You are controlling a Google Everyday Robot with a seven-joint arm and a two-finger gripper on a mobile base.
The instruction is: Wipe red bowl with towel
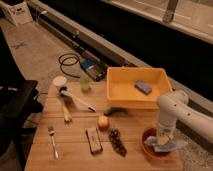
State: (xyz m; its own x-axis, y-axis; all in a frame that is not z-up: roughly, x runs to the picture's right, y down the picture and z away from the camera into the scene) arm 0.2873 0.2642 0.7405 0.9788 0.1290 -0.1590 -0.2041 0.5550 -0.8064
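The red bowl [151, 150] sits on the wooden table [75, 155] at the front right. A pale blue-grey towel [169, 145] lies bunched in and over the bowl's right side. My gripper [163, 138] comes down from the white arm [172, 107] and is pressed into the towel inside the bowl. Its fingertips are buried in the cloth.
A yellow bin [137, 90] with a blue sponge [143, 87] stands behind the bowl. On the table lie grapes [118, 142], an apple [103, 121], a dark bar [93, 139], a fork [52, 140], a brush [75, 98], a banana [66, 112] and a green cup [85, 83].
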